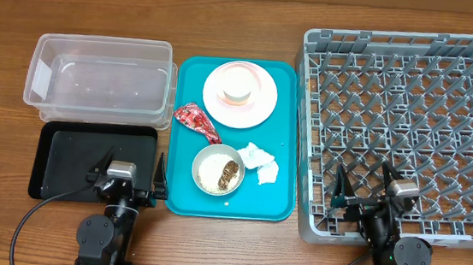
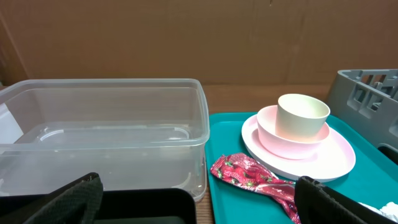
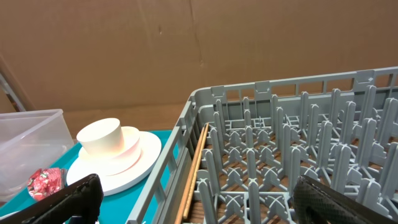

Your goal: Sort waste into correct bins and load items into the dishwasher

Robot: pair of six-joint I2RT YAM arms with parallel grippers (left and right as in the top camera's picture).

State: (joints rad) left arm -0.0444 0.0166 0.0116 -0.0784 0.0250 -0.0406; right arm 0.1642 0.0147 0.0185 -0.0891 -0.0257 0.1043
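A clear rectangular tub [image 1: 103, 86] with rounded corners stands empty at the far left, a shallow black tray [image 1: 71, 157] lies empty just in front of it, and the large square grey rack [image 1: 409, 122] of upright pegs and lattice sides sits at the right. Between them, a round white plate [image 1: 214, 96] carries a pale pink dish [image 2: 283, 140] with a small white cup [image 1: 240, 82] upright in it. Nearer, a crumpled red shiny wrapper [image 1: 197, 121] lies between that plate and a white bowl [image 1: 197, 165] holding rice-like grains [image 1: 210, 174] and a brown scrap [image 1: 229, 174], and a crumpled white napkin [image 1: 259, 163] lies just right of the bowl
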